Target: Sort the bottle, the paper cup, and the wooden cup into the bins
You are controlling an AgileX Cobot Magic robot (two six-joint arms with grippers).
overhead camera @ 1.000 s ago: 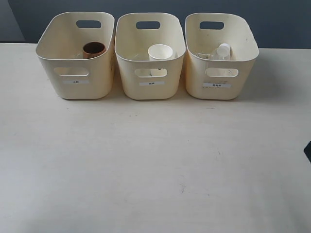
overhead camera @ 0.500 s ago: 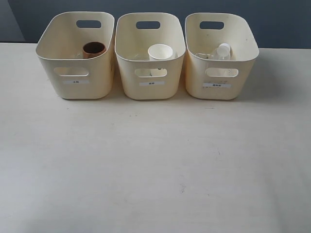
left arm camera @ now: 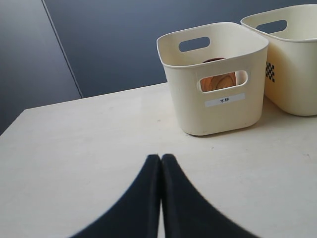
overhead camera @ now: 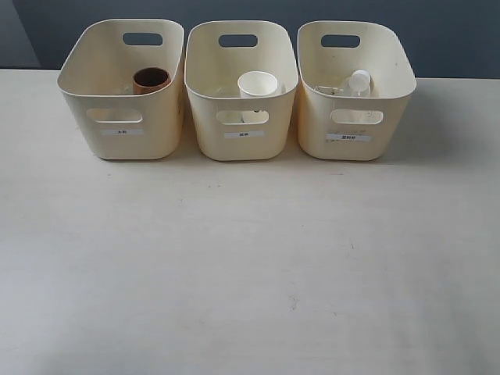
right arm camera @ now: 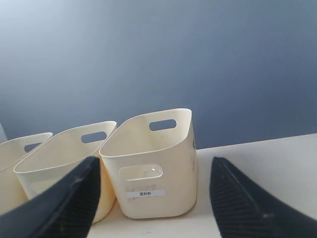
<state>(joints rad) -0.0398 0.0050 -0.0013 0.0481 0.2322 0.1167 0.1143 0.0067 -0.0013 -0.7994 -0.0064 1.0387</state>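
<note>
Three cream bins stand in a row at the back of the table. The left bin (overhead camera: 121,117) holds the reddish-brown wooden cup (overhead camera: 151,80), whose wood grain also shows through the handle hole as the wooden cup (left arm camera: 218,81). Inside the middle bin (overhead camera: 242,117) stands the white paper cup (overhead camera: 258,83). The clear bottle (overhead camera: 355,83) with its white cap lies in the right bin (overhead camera: 355,125). No arm shows in the exterior view. My left gripper (left arm camera: 161,157) is shut and empty, well short of the left bin (left arm camera: 218,114). Facing the right bin (right arm camera: 158,193), my right gripper (right arm camera: 155,166) is open and empty.
The pale table (overhead camera: 250,266) spreads in front of the bins. A dark blue-grey wall (overhead camera: 437,31) rises behind them. The middle bin (right arm camera: 64,148) sits beside the right one in the right wrist view.
A dark sliver of the right arm at the exterior view's right edge one second ago has left the picture. The bins and their contents have not moved.
</note>
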